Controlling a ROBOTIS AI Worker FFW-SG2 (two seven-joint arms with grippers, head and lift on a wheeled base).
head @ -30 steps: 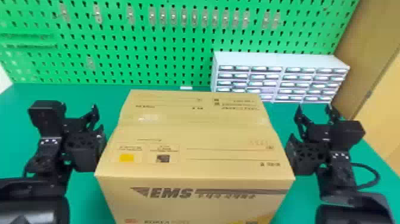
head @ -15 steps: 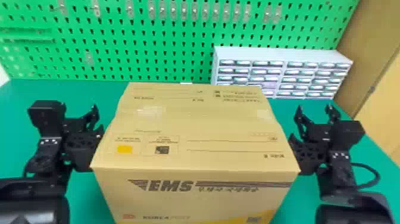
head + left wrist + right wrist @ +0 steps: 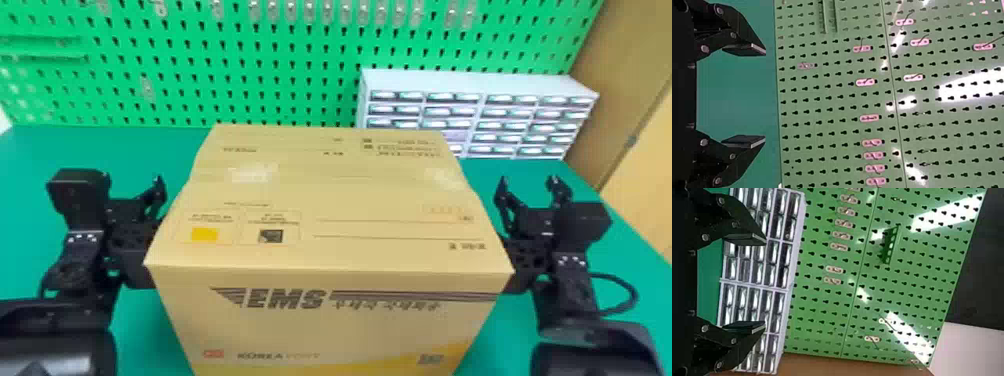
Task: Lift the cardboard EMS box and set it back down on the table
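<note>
A cardboard box fills the near middle, upright, its near face running down past the bottom edge of the head view. That face has dark lettering and a yellow patch low on the right; the top has printed lines, a small yellow square and a shiny strip running across it. The base is hidden, so I cannot tell whether it rests on the worktop or is off it.

The two black arms come in from the near corners, one on each side of the box. The left gripper is open beside the box's left side, the right gripper open beside its right side. Both point away toward the far side, with nothing between their fingers. The box's edges overlap the arms just behind the fingers; whether they press on it is unclear. A black cable loops off the right arm.

The worktop is green. At its far right stands a pale drawer unit with rows of small drawers. Behind is a green pegboard with a row of small clips; wood panelling stands at far right.
</note>
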